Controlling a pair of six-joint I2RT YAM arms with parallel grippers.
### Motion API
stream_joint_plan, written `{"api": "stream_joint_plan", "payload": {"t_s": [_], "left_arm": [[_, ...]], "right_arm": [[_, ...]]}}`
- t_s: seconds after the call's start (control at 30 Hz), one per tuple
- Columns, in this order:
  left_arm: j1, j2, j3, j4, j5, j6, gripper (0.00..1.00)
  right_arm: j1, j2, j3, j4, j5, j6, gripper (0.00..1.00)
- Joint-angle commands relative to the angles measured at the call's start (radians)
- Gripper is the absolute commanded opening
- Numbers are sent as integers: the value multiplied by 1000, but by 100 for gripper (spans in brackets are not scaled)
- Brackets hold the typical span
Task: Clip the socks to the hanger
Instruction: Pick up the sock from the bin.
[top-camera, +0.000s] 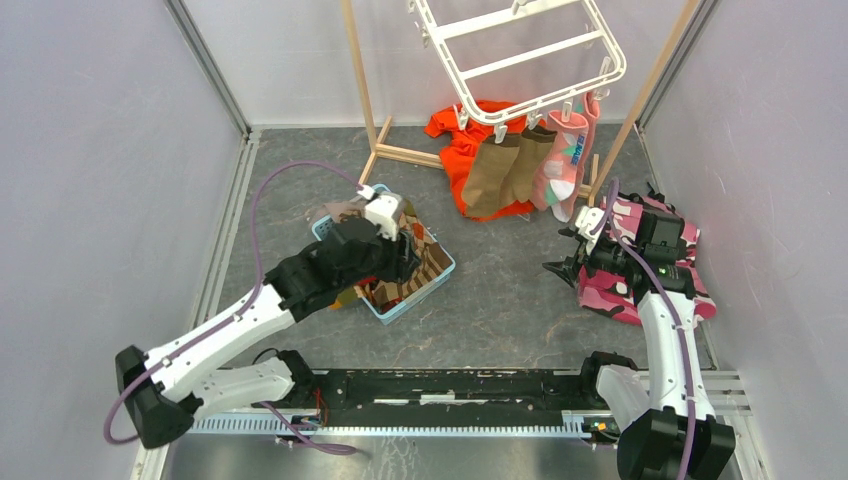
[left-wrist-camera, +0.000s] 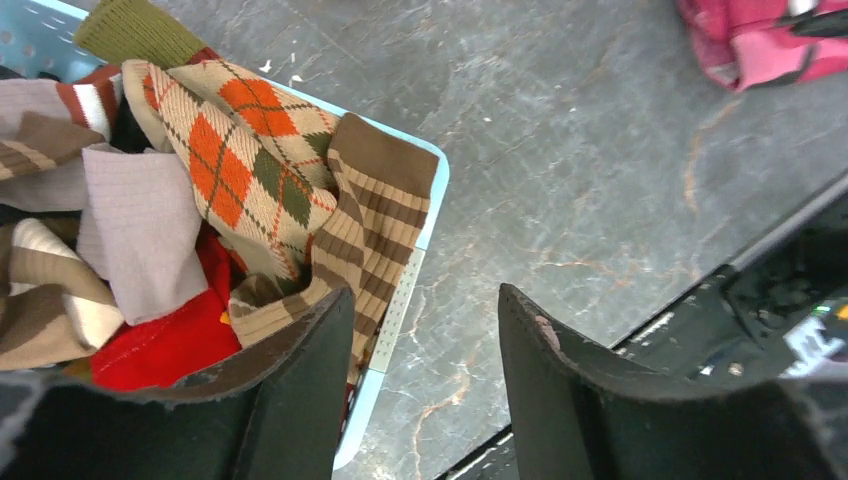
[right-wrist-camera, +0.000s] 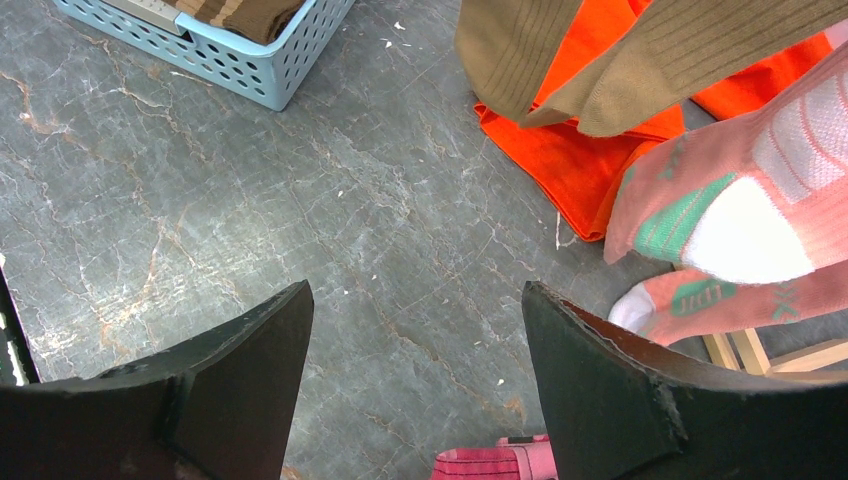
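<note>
The white hanger (top-camera: 520, 50) hangs tilted at the top. Two brown socks (top-camera: 500, 170) and a pink pair with teal and white patches (top-camera: 565, 160) are clipped to its near edge. More socks fill a light blue basket (top-camera: 440, 285): striped brown-and-tan (left-wrist-camera: 370, 220), argyle (left-wrist-camera: 250, 150), red (left-wrist-camera: 170, 340), pale grey (left-wrist-camera: 140, 230). My left gripper (top-camera: 408, 262) is open and empty over the basket's rim (left-wrist-camera: 400, 310), one finger above the striped sock. My right gripper (top-camera: 562, 270) is open and empty above bare floor, below the pink socks (right-wrist-camera: 740, 200).
A light wooden stand (top-camera: 365, 90) carries the hanger. A large orange garment (top-camera: 465, 150) lies behind the hanging socks. A pink camouflage cloth (top-camera: 690, 290) lies under my right arm. Grey walls enclose the floor on three sides.
</note>
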Motion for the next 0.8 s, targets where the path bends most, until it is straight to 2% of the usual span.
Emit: {"api": "stream_joint_plan", "payload": {"t_s": [0.0,0.13,0.43,0.6,0.77], "left_arm": [[-65,154,133,-199,-216,61,62],[-71,250,177,-233,-219,127,64],[-70,364,198,-264,-265,183,64],[-70,400,212,-253,-286,202,58],[-70,424,213,-250,-328,219,46]], "right_arm": [[6,2,31,2,3,-13,83],[6,3,31,2,3,-14,83],[18,8,32,0,8,-17,83],[21,7,33,-2,12,-20,83],[25,7,35,-5,12,-22,83]]}}
